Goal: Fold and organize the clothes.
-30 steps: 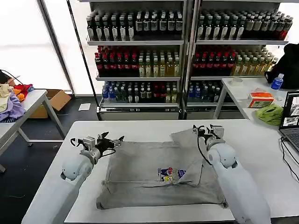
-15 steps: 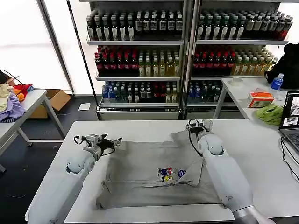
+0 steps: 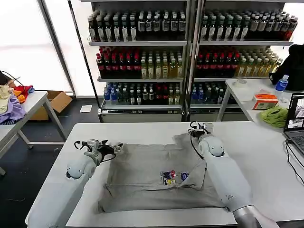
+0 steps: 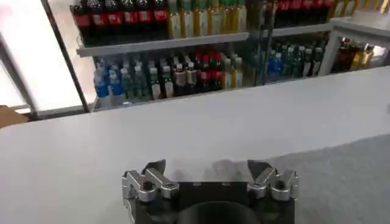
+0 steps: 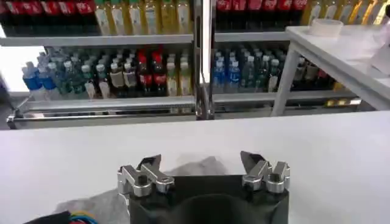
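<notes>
One of the clothes, a light grey shirt (image 3: 152, 178) with a small multicoloured chest print (image 3: 174, 177), lies partly folded on the white table (image 3: 266, 156). A sleeve sticks out at its far right corner. My left gripper (image 3: 112, 147) is open, low at the shirt's far left corner. In the left wrist view the gripper (image 4: 207, 168) has the cloth's corner partly between its fingertips and more grey cloth (image 4: 347, 176) off to one side. My right gripper (image 3: 197, 127) is open at the sleeve's far tip. In the right wrist view the gripper (image 5: 201, 163) has the cloth's edge (image 5: 194, 168) just beyond the jaws.
Bottle shelves (image 3: 142, 61) stand behind the table. A side table at the right carries a lime-green cloth (image 3: 274, 116), an orange box (image 3: 264, 100), a water bottle (image 3: 281, 83) and a laptop (image 3: 295, 124). Coloured garments (image 3: 11, 105) lie on a table at the left.
My left gripper has dropped lower and closer to the shirt's far left corner. My right gripper has moved left and farther back to the sleeve's tip.
</notes>
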